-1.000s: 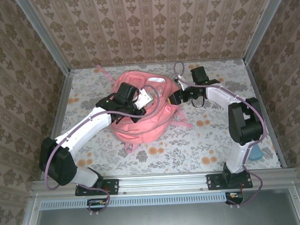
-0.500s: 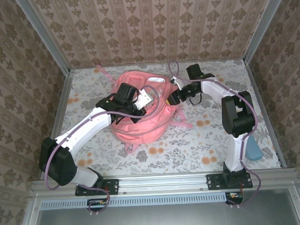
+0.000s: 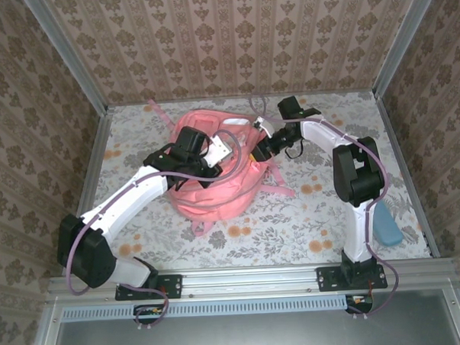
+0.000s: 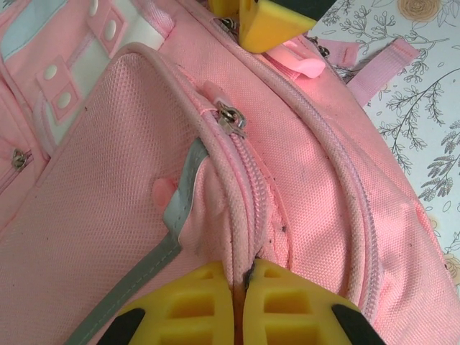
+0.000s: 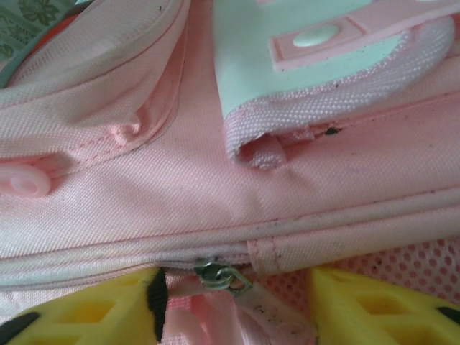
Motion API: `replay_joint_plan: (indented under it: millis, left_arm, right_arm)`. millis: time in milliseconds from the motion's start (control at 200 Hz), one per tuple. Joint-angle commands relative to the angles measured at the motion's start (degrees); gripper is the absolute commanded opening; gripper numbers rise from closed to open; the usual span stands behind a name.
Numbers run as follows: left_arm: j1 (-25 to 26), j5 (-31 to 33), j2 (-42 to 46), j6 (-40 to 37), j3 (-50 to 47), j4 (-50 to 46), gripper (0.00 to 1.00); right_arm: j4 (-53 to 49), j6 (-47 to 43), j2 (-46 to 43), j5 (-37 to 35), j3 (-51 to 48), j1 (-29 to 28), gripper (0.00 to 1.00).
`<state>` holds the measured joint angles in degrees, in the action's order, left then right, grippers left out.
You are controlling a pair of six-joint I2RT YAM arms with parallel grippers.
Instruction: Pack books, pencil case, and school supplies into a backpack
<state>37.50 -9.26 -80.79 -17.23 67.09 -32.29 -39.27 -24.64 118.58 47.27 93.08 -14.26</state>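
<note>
The pink backpack (image 3: 215, 184) lies in the middle of the table, with its front pockets and pale stripe (image 4: 172, 215) facing up. My left gripper (image 4: 248, 272) is shut, pinching the zipper seam of the backpack (image 4: 323, 208) between its yellow fingers (image 4: 194, 302). My right gripper (image 5: 233, 291) is at the bag's right upper side (image 3: 259, 150), open. Its fingers (image 5: 374, 302) stand apart on either side of a metal zipper pull (image 5: 219, 277) and its pink tab. One finger of the right gripper (image 4: 269, 21) shows at the top of the left wrist view. The books and pencil case are hidden.
A pale blue flat object (image 3: 387, 228) lies by the right wall near the right arm's base. Pink straps (image 3: 280, 187) trail from the bag onto the flowered tablecloth (image 3: 293, 223). Wallpapered walls close in the table on three sides.
The right arm has swung left and brought its gripper up against the backpack, with its jaws narrowing round the zipper pull. The left gripper has kept its grip and place.
</note>
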Motion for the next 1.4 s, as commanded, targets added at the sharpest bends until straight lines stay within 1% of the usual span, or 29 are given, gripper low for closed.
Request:
replay_joint_plan:
  millis: [0, 60, 160, 230, 310, 460, 570, 710, 755, 895, 1035, 1100, 1150, 1270, 1395]
  left_arm:
    - [-0.1, -1.4, 2.6, -0.5, 0.4, 3.1, 0.0]
    - [-0.2, -1.3, 2.3, -0.6, 0.5, 3.0, 0.0]
    - [-0.4, -2.0, 2.2, -0.5, 0.4, 2.9, 0.0]
    - [-0.4, -2.1, 2.3, -0.5, 0.3, 2.9, 0.0]
    - [-0.5, -2.1, 2.3, -0.5, 0.3, 2.9, 0.0]
    - [-0.6, -1.8, 2.3, -0.5, 0.3, 3.0, 0.0]
    - [-0.7, -1.4, 2.1, -0.2, 0.1, 3.5, 0.0]
    - [-0.8, -0.2, 1.3, 0.7, 0.2, 4.5, 0.0]
    - [-0.8, 0.3, 1.0, 1.0, 0.1, 5.0, 0.0]
    - [-0.8, -1.1, 0.5, 1.8, 0.3, 6.2, 0.0]
    - [-0.8, -3.2, -0.4, 2.2, 0.7, 7.4, 0.0]
    - [-0.8, -3.0, -0.8, 2.5, 0.8, 7.9, 0.0]
    - [-0.8, -3.0, -1.2, 3.2, 1.0, 8.5, 0.0]
    - [-0.7, -4.2, -1.5, 7.4, 0.5, 11.8, 0.0]
    - [-0.6, -5.7, -1.9, 12.4, -0.9, 17.2, 0.0]
  right_arm:
    - [-1.0, -1.7, -0.3, 2.0, 0.7, -0.1, 0.4]
    - [-0.8, -1.7, -1.2, 1.6, 0.5, 0.0, 0.29]
    - [0.3, -1.6, -2.7, -0.6, -0.5, 0.0, 0.18]
    - [1.2, -1.2, -3.8, -2.3, -1.2, 0.0, 0.15]
    - [1.4, -1.4, -4.9, -3.9, -1.8, 0.0, 0.07]
    - [2.2, -1.2, -7.0, -7.3, -2.7, 0.0, 0.0]
    - [1.6, -0.9, -8.6, -7.4, -2.7, 0.0, 0.0]
    - [-1.2, -1.1, -10.8, -3.4, -2.8, -0.6, 0.0]
    - [-1.4, -1.0, -11.9, -3.2, -3.8, -1.2, 0.0]
    - [-2.2, 0.2, -15.0, -2.9, -6.9, -4.0, 0.0]
    - [0.3, 2.2, -17.9, -3.9, -10.4, -7.4, 0.0]
    - [1.4, 4.1, -18.5, -4.7, -11.0, -8.2, 0.0]
    - [1.5, 5.7, -18.7, -3.7, -11.0, -8.5, 0.0]
    - [8.1, 12.4, -21.0, -2.5, -15.8, -9.6, 0.0]
    - [18.7, 21.1, -24.1, -2.3, -22.3, -11.1, 0.0]
